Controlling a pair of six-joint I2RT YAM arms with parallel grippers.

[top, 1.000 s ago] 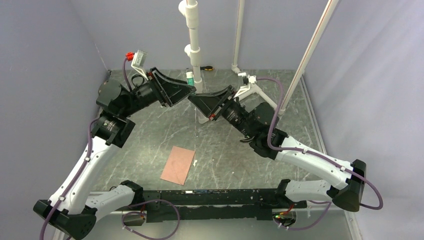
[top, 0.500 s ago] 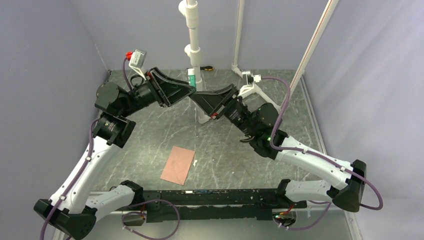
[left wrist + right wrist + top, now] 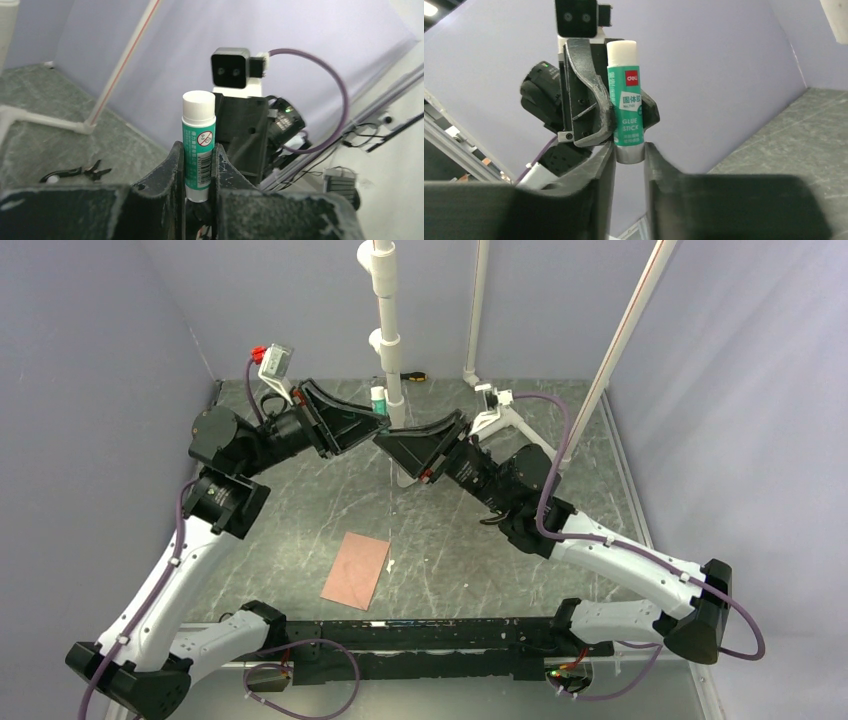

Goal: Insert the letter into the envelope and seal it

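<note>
Top external view: envelope (image 3: pixel 356 571) flat on the counter (image 3: pixel 300 510), apart from both hands. We see the left hand (image 3: pixel 198 150) pinching a glue stick (image 3: pixel 198 132); its base is between the right hand's fingers.

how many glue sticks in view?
1. The glue stick is held in mid-air by the left end effector, its base in the right end effector. None seen elsewhere; another could hide behind the arms.

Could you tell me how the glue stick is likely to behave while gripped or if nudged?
The glue stick is a small plastic cylinder, so it is probably stiff and light. Its smooth round body could slip or twist between the fingers of the left gripper. Set down upright, it may well tip and then roll.
</note>
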